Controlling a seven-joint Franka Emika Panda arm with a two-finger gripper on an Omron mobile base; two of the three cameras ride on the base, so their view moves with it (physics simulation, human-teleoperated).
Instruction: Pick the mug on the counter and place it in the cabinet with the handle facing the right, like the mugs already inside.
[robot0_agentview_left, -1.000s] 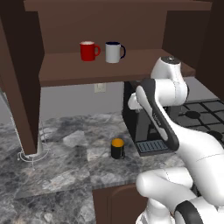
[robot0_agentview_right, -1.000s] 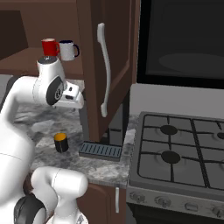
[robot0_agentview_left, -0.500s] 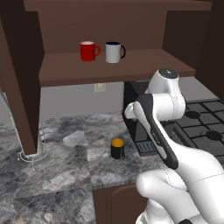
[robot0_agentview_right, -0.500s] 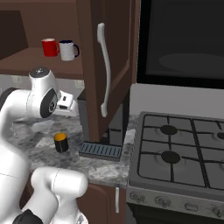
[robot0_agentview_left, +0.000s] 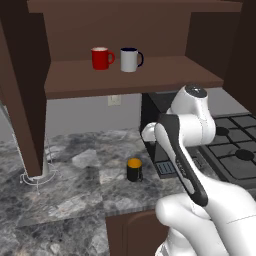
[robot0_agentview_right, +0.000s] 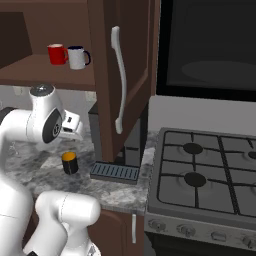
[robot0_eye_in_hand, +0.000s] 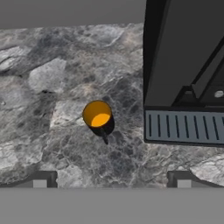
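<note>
While the arm's own white links block most of the claw in both base views, we see its two finger tips (robot0_eye_in_hand: 40, 180) standing wide apart at the bottom of the hand view, released and holding nothing. Ahead of the claw (robot0_eye_in_hand: 111, 180) and slightly to its left in that view, the mug (robot0_eye_in_hand: 99, 116) sits upright on the counter (robot0_eye_in_hand: 52, 87), well apart from both tips, its orange inside facing the camera. There we make out its thin black handle, pointing back toward the claw; the left base view shows it too, at the mug's right side. To the claw's right, the black coffee machine (robot0_eye_in_hand: 186, 57) is cut off by the frame, its slotted tray (robot0_eye_in_hand: 183, 127) just beside the mug. Above, the base views show the cabinet (robot0_agentview_left: 130, 80) with a red mug (robot0_agentview_left: 101, 58) and a white mug (robot0_agentview_left: 130, 59) on its shelf.
</note>
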